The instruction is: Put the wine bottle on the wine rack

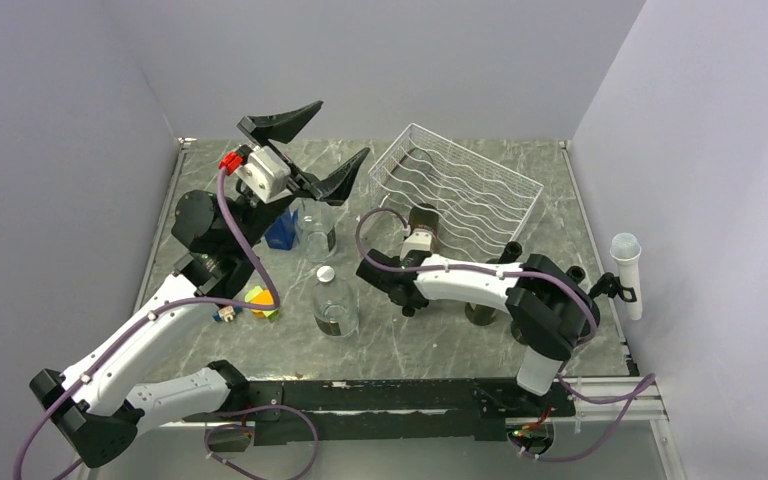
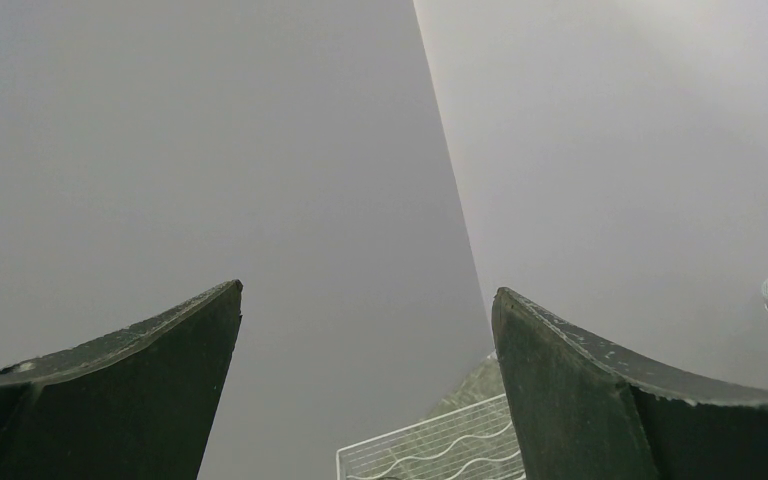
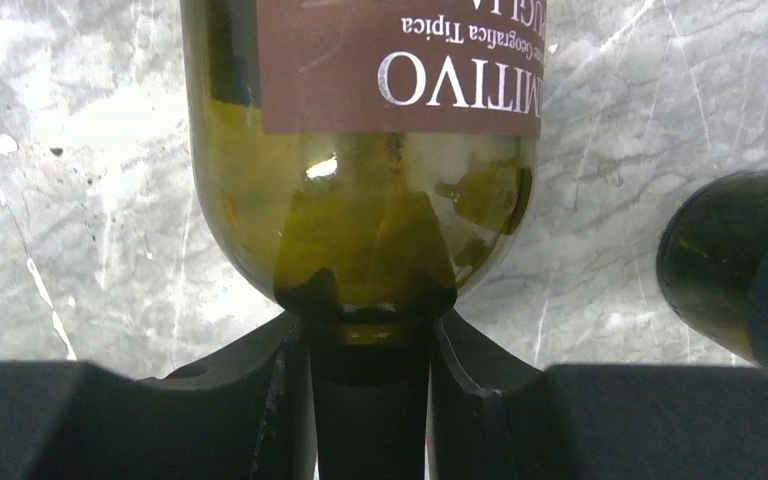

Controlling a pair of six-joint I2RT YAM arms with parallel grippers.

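A grey marbled table point(image 1: 400, 345) is seen, with the white wine rack point(image 1: 460, 190) set toward 1 o'clock from its middle. The left gripper point(image 1: 344, 128) is raised at 11 o'clock, its jaws spread wide with nothing between them. The right gripper point(image 3: 365, 340) is clamped tight on the neck of the wine bottle point(image 3: 360, 150), which is held over the tabletop just beside the rack's 7 o'clock corner. A second dark bottle point(image 3: 730, 260) is seen at its 3 o'clock, and a lidded glass jar point(image 1: 334, 305) at 8 o'clock.
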